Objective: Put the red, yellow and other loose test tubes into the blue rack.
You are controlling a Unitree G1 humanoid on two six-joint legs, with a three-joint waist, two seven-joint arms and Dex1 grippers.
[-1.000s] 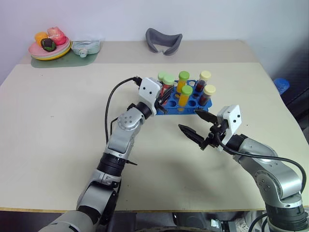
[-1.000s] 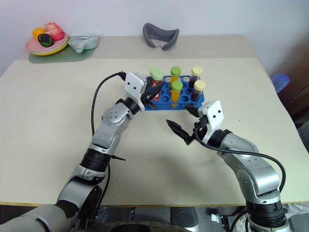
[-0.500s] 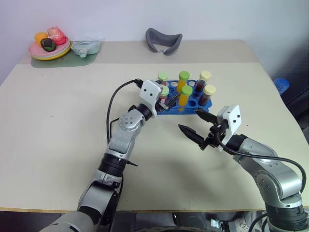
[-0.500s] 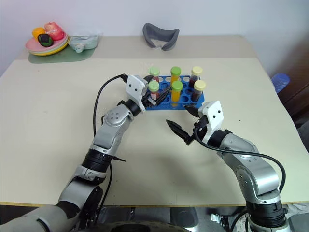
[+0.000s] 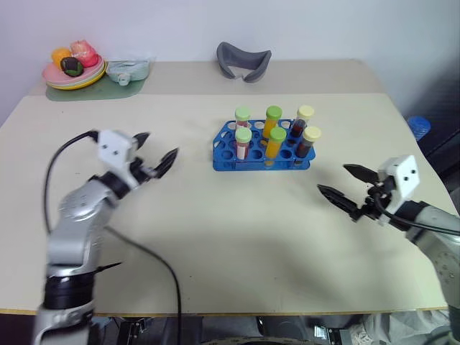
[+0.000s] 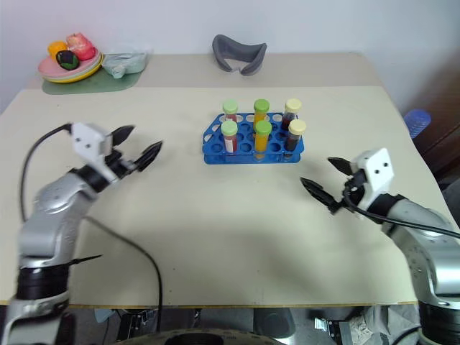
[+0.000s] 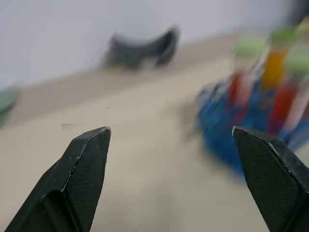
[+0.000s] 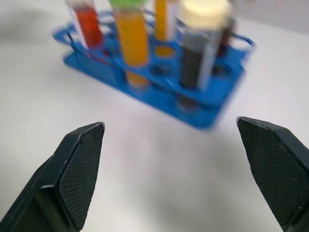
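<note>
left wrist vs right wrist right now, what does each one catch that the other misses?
Left wrist: the open left gripper and, at the table's far edge, a dark grey curved object. Right wrist: the open right gripper and, close up, the pale-yellow-capped dark tube at the near end of the rack. Both: the blue rack standing on the table, with red and orange-yellow tubes upright in it.

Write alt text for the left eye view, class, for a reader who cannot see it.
A blue rack holding six capped test tubes stands upright in the middle of a beige table. The left gripper and right gripper hang open and empty on either side of it, well apart. A plate of toy food and a grey curved object sit at the far edge.
</note>
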